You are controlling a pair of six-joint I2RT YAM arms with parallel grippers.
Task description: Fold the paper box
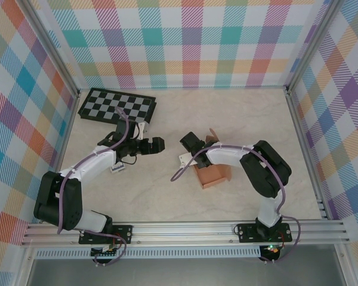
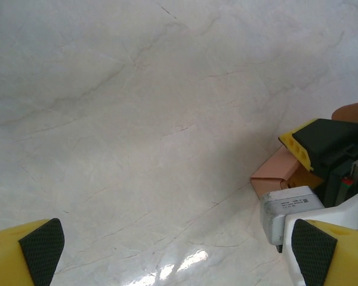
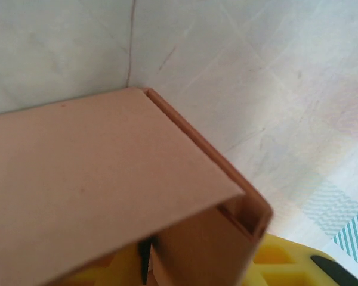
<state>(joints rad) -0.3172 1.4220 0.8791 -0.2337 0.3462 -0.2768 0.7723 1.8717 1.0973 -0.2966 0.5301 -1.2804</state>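
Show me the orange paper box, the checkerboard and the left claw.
paper box (image 1: 215, 177), top view, its visible orange side below the arm.
checkerboard (image 1: 116, 106), top view, middle of the board.
left claw (image 2: 178, 253), left wrist view, midway between its open fingertips.

Left arm (image 1: 83, 167) reached forward from its base, forearm angled right. Left gripper (image 1: 153, 145) pointed toward the right arm, jaws spread wide, black pads (image 2: 42, 249) far apart in the wrist view. Right arm (image 1: 259, 173) folded at the elbow, forearm running left. Right gripper (image 1: 191, 142) faced the left one, apart from it. Its yellow fingers (image 3: 274, 265) were mostly hidden, so whether they were clamped could not be read.
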